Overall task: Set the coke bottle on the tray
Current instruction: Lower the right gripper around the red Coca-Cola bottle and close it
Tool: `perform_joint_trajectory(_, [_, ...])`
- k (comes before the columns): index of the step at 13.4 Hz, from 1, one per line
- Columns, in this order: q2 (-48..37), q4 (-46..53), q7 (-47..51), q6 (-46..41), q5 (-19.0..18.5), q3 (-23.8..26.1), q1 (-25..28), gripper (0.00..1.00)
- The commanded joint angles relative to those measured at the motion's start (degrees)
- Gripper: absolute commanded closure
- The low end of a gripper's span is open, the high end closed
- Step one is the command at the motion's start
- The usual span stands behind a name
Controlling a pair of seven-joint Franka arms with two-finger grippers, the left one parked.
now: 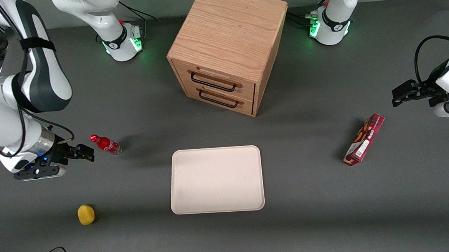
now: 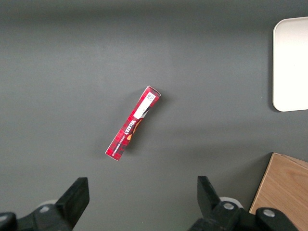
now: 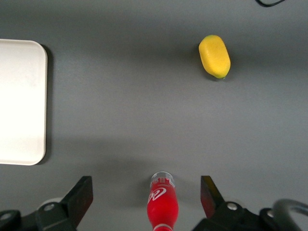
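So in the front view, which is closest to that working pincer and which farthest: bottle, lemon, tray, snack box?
From the open pincer:
1. Coke bottle, right beside it.
2. Lemon, nearer the camera.
3. Tray, mid-table.
4. Snack box, toward the parked arm's end.

Lighting is pretty even and bright from overhead, all views sharp. Soft shadows pool on the dark tabletop [image 1: 313, 198] beside the cabinet [image 1: 228, 49] and coke bottle [image 1: 106, 144]. The tray [image 3: 21, 101] looks blown out white in the right wrist view. The claw [image 1: 89, 153] sits dark beside the bottle.
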Motion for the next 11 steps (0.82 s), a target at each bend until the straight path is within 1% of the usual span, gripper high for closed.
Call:
perform_joint_trajectory(1, [0.32,-3.06,1.02,4.05,0.07,-0.01,0.12,0.09])
perform_joint_trajectory(3, [-0.37,-6.75,0.93,6.33,0.07,0.25,0.12,0.1])
perform_joint_trajectory(11, [-7.58,-18.87,0.14,6.95,0.07,0.34,-0.4,0.09])
